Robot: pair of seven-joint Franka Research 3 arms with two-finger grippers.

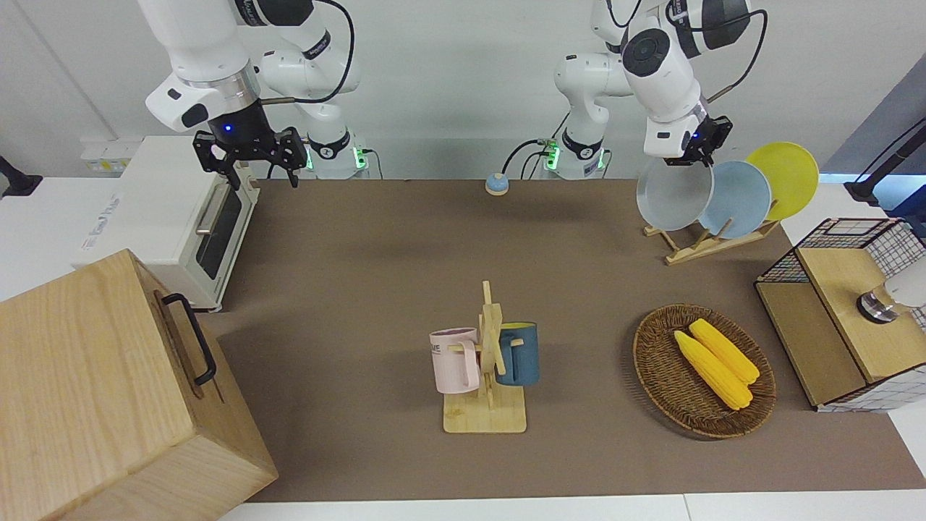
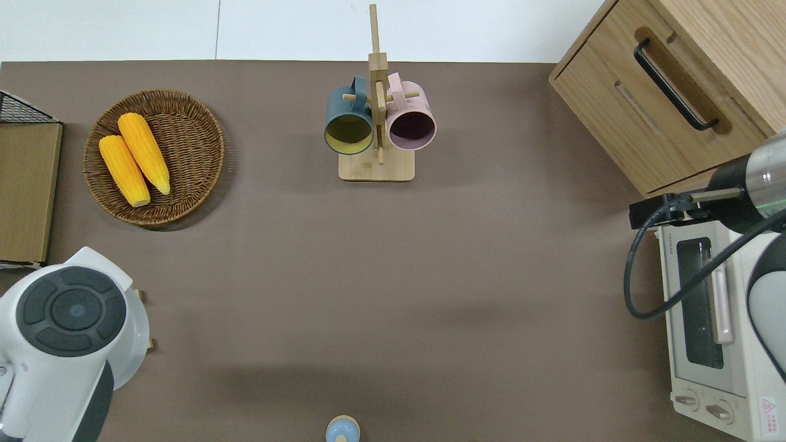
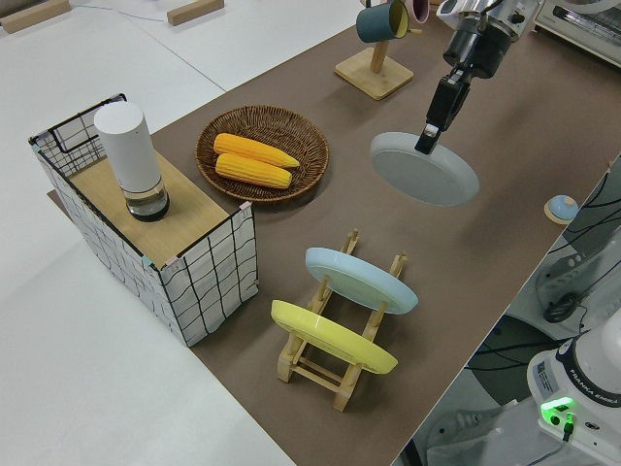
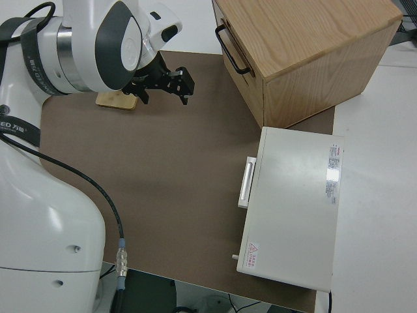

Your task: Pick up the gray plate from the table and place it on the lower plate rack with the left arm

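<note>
Now left hand (image 1: 696, 161) pinched shut on gray plate (image 1: 674, 194) rim, plate aloft near lower plate rack (image 1: 705, 242).

Light was bright and even, coming from above. Soft, faint shadows lay on the brown desk (image 1: 376, 289), a darker one beside the wicker basket (image 2: 184, 202). The white toaster oven (image 4: 296, 202) showed a small glare patch. All views were sharp.

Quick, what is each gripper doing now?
Left gripper: shut on the gray plate, held in the air.
Right gripper: open, empty, parked.
</note>
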